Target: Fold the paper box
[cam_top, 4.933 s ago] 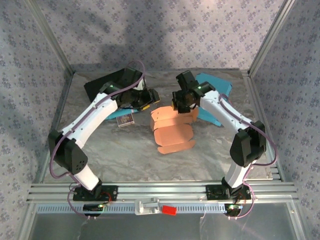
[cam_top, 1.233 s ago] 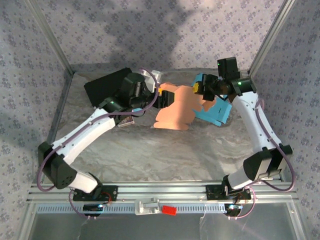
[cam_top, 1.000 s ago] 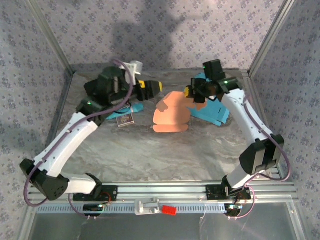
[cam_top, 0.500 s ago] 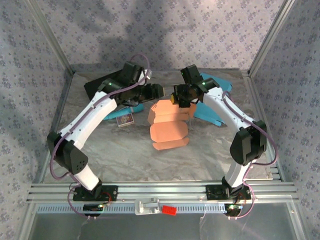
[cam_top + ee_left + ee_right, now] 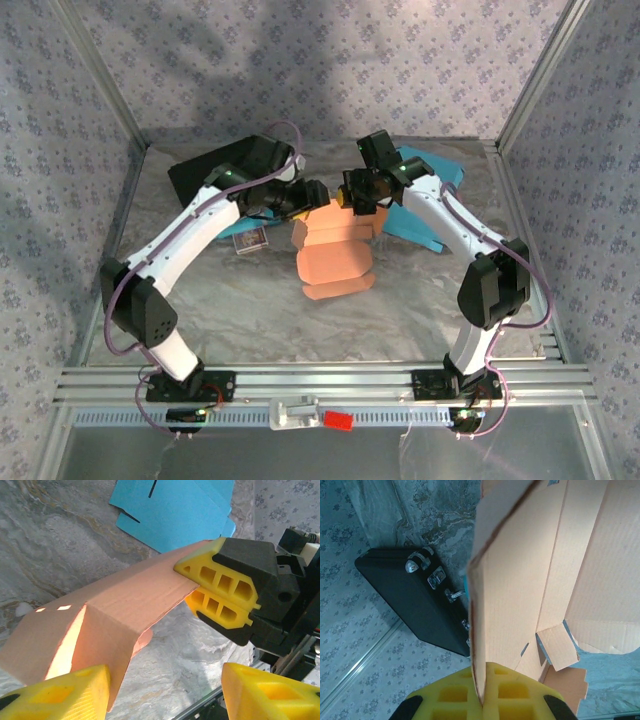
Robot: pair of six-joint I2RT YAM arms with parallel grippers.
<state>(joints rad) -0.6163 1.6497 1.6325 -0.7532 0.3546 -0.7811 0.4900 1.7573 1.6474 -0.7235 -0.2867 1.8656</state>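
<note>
The right gripper (image 5: 350, 195) is pinching the upper edge of the orange paper box (image 5: 335, 258), its 2 yellow fingers (image 5: 500, 675) pressing together on a raised panel. The left gripper (image 5: 310, 195) is standing spread, its 2 fingers (image 5: 62, 692) sitting wide apart, with the box's folded corner lying against 1 of them and nothing clamped between. The box is held up off the table just right of the black case (image 5: 205, 172), half-folded, its rounded flap hanging in the air at the end farthest from the case. A blue cardboard sheet (image 5: 432, 205) is lying beyond the box, well right of the case
</note>
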